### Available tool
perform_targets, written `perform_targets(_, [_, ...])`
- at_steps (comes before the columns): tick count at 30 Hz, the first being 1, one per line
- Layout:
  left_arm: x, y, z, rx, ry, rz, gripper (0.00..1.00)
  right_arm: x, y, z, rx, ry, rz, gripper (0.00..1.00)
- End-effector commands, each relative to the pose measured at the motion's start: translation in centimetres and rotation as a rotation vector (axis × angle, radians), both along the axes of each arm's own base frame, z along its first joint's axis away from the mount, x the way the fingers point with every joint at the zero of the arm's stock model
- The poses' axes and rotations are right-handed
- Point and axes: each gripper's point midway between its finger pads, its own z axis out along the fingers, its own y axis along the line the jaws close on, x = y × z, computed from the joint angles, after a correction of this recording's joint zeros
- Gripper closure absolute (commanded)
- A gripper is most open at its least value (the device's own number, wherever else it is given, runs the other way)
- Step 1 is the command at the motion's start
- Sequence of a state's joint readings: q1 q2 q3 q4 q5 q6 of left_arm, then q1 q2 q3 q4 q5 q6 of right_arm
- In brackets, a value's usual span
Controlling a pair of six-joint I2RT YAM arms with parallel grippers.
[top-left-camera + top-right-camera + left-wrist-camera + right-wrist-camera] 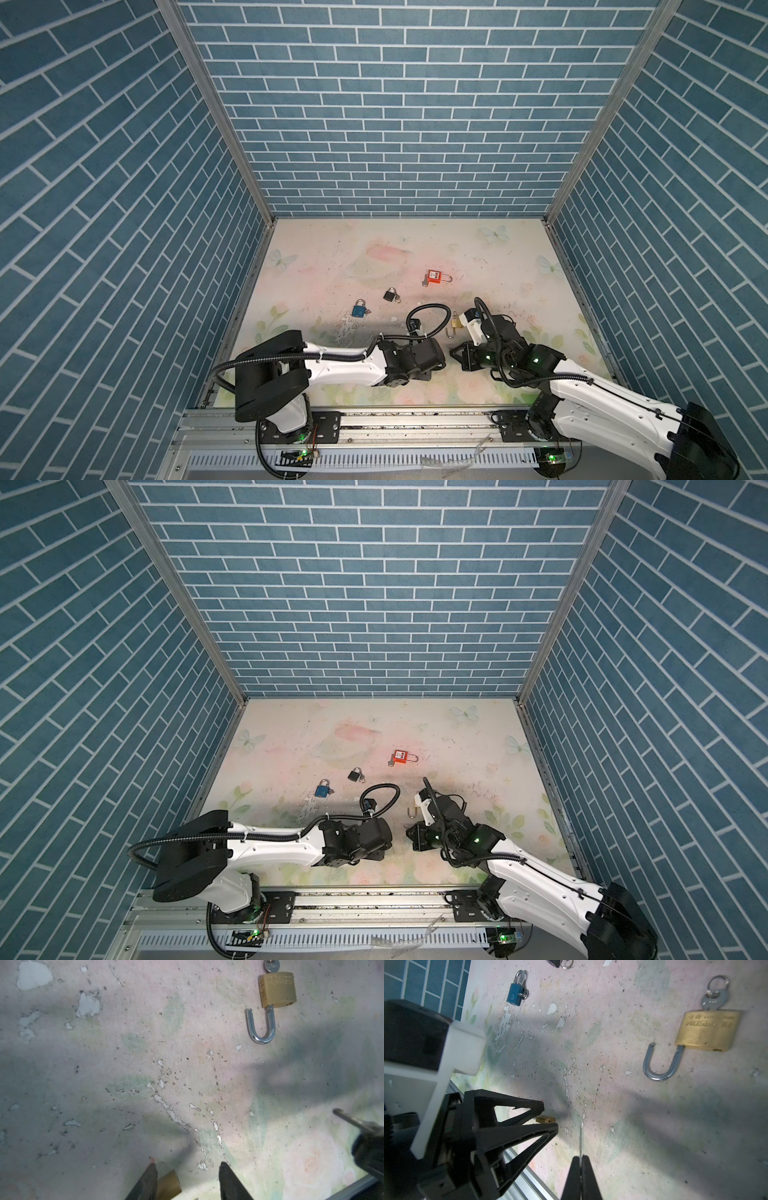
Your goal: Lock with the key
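Item: small brass padlock [545, 1119], between half-spread left fingers, not gripped; key [349, 1119], pinched by right gripper [580, 1156], is not yet inserted; locking outstanding.

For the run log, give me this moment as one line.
left gripper: part open around small padlock | right gripper: shut on key | key not inserted yet | large padlock: open, lying on table

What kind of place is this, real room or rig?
Most likely a staged robot test cell, not a real room: brick-print wall panels in an aluminium frame, a worn floral table mat, and two arms on a base rail.
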State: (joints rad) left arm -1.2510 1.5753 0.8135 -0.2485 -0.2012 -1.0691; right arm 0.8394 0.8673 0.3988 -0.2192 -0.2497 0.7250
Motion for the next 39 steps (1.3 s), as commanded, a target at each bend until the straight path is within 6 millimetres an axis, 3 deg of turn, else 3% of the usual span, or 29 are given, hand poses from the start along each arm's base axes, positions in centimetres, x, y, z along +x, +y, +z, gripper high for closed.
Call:
perform_targets(1, [-0.1, 0.3, 0.4, -0.010, -0.014, 0.018, 0.50, -0.1, -0.4, -0.4, -0.012, -0.003, -0.005, 1.00])
perform_targets(14, [-2.4, 0.9, -0.3, 0.003, 0.004, 0.004, 0.52, -0.1, -0.4, -0.2, -0.007, -0.005, -0.004, 1.00])
perform_targets(20, [-2.6, 2.0, 1.4, -0.023, -0.017, 0.031, 0.52, -0.3, -0.3, -0.4, -0.008, 0.004, 0.009, 1.00])
perform_targets(25, [-4.2, 1.9, 3.1, -0.106, 0.028, -0.018, 0.51, -0.4, -0.3, -0.7, -0.007, 0.008, 0.014, 1.00])
perform_targets(30, [-6.3, 2.8, 3.5, -0.137, 0.099, -0.027, 0.38, -0.4, 0.0, -0.6, 0.000, 0.003, 0.023, 1.00])
perform_targets(33, [-7.4, 2.3, 3.5, -0.220, 0.145, -0.051, 0.30, -0.4, 0.1, -0.6, 0.006, -0.001, 0.027, 1.00])
perform_targets(39, [-7.9, 1.8, 3.3, -0.353, 0.215, 0.020, 0.23, -0.4, 0.3, -0.2, 0.019, -0.011, 0.037, 1.00])
